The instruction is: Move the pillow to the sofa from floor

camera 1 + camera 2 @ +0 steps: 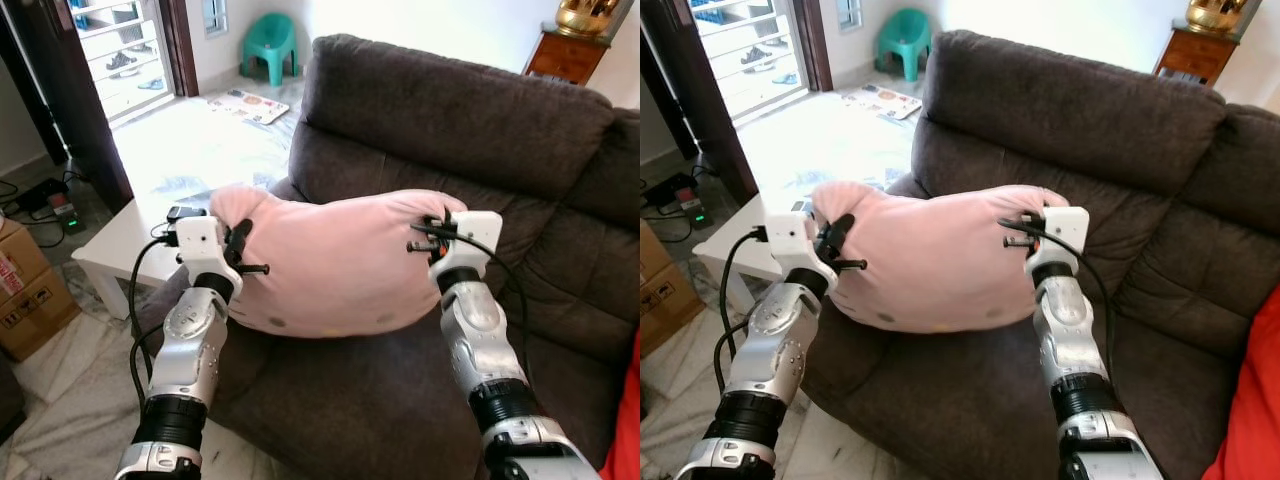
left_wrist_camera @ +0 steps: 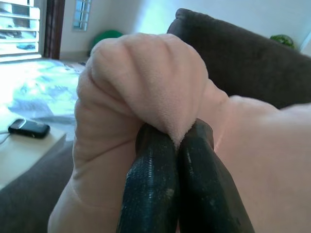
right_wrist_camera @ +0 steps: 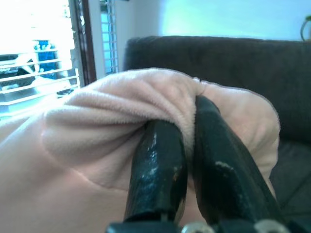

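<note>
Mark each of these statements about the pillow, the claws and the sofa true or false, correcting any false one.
1. Both claws are shut on the pink pillow. True: the left claw and the right claw each pinch a fold of it.
2. The pillow lies on the floor. False: it is held up over the dark sofa seat.
3. A green chair stands beyond the sofa. True.
4. The white table is on the robot's right. False: it is on its left.
5. A dark phone-like object lies on the table. True.
</note>
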Available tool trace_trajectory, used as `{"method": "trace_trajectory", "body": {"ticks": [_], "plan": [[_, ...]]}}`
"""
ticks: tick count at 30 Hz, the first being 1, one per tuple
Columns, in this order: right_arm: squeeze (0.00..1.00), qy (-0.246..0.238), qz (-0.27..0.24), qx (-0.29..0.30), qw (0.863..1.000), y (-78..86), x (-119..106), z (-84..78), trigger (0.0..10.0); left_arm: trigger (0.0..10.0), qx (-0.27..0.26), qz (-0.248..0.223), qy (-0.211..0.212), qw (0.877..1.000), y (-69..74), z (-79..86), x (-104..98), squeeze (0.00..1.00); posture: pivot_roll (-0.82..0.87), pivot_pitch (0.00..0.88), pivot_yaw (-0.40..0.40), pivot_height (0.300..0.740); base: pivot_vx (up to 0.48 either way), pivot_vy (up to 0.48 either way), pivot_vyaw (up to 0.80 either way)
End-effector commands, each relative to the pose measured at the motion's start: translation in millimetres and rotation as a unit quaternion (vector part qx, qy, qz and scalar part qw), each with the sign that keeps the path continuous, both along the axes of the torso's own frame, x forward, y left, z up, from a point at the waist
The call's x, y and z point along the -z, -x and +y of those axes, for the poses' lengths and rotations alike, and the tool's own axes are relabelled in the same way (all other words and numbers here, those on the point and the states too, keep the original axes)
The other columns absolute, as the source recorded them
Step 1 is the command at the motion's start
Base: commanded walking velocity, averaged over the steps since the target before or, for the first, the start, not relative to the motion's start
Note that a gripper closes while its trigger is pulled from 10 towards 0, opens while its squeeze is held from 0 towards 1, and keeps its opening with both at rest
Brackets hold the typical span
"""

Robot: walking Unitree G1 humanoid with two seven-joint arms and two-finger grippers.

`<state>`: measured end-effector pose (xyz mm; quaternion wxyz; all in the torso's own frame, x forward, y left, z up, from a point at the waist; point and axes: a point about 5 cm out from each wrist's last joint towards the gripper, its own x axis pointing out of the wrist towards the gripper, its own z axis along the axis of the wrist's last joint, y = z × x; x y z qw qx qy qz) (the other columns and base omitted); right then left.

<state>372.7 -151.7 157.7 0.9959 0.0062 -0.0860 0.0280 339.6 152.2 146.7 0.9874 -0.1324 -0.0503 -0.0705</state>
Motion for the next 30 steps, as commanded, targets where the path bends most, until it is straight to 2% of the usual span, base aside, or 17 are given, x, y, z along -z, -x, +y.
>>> {"method": "trace_trajectory", "body": {"ticks": [1,2,4,5,6,8,11,12,15,19,25,27,30], "plan": [[0.00,0.006,-0.016,-0.007,1.000,-9.8,-19.7,4.8,10.0,10.0,0.032,-0.018,0.009,0.999,-1.7,-10.6,-12.4,0.00,0.15,0.000,-0.104,0.740,0.000,0.000,0.00],[0.00,0.006,-0.016,-0.007,1.000,-9.8,-19.7,4.8,10.0,10.0,0.032,-0.018,0.009,0.999,-1.7,-10.6,-12.4,0.00,0.15,0.000,-0.104,0.740,0.000,0.000,0.00],[0.00,0.016,-0.008,-0.027,0.999,-16.9,-26.1,18.0,10.0,10.0,0.043,-0.016,0.023,0.999,-0.8,-14.2,-12.5,0.00,0.15,0.000,-0.110,0.740,0.000,0.000,0.00],[0.00,0.016,-0.008,-0.027,0.999,-16.9,-26.1,18.0,10.0,10.0,0.043,-0.016,0.023,0.999,-0.8,-14.2,-12.5,0.00,0.15,0.000,-0.110,0.740,0.000,0.000,0.00],[0.00,0.027,0.005,-0.045,0.999,-20.4,-27.5,28.4,10.0,10.0,0.047,-0.016,0.027,0.998,-0.5,-15.8,-13.1,0.00,0.15,0.000,-0.114,0.740,0.000,0.000,0.00],[0.00,0.085,0.043,-0.080,0.992,-26.4,-26.1,51.6,10.0,10.0,0.059,-0.021,0.044,0.997,0.0,-20.3,-19.1,0.00,0.16,0.000,-0.121,0.740,0.000,0.000,0.00],[0.00,0.092,0.065,-0.093,0.989,-27.0,-21.6,57.7,10.0,10.0,0.065,-0.026,0.061,0.996,0.4,-22.0,-23.7,0.00,0.16,0.000,-0.128,0.740,0.000,0.000,0.00],[0.00,0.106,0.091,-0.107,0.984,-26.2,-14.0,63.0,10.0,10.0,0.075,-0.035,0.076,0.994,1.6,-25.3,-30.8,0.00,0.16,0.000,-0.130,0.740,0.000,0.000,0.00],[0.00,0.113,0.106,-0.116,0.981,-25.7,-9.8,65.7,10.0,10.0,0.088,-0.040,0.081,0.992,3.2,-29.1,-34.7,0.00,0.16,0.000,-0.135,0.740,0.000,0.000,0.00],[0.00,0.125,0.145,-0.104,0.976,-26.3,0.1,61.1,10.0,10.0,0.115,-0.040,0.098,0.988,7.5,-38.1,-37.0,0.00,0.16,0.000,-0.140,0.740,0.000,0.000,0.00],[0.00,0.133,0.174,-0.064,0.974,-26.1,10.0,45.8,10.0,10.0,0.109,-0.029,0.101,0.988,9.8,-37.7,-32.1,0.00,0.16,0.000,-0.138,0.740,0.000,0.000,0.00],[0.00,0.127,0.186,-0.032,0.974,-25.8,14.5,32.8,10.0,10.0,0.089,-0.026,0.102,0.990,8.7,-32.3,-31.1,0.00,0.16,0.000,-0.139,0.740,0.000,0.000,0.00],[0.00,0.121,0.184,-0.020,0.975,-26.5,13.2,29.1,10.0,10.0,0.077,-0.029,0.111,0.990,7.6,-29.3,-31.8,0.00,0.16,0.000,-0.139,0.740,0.000,0.000,0.00]]}}
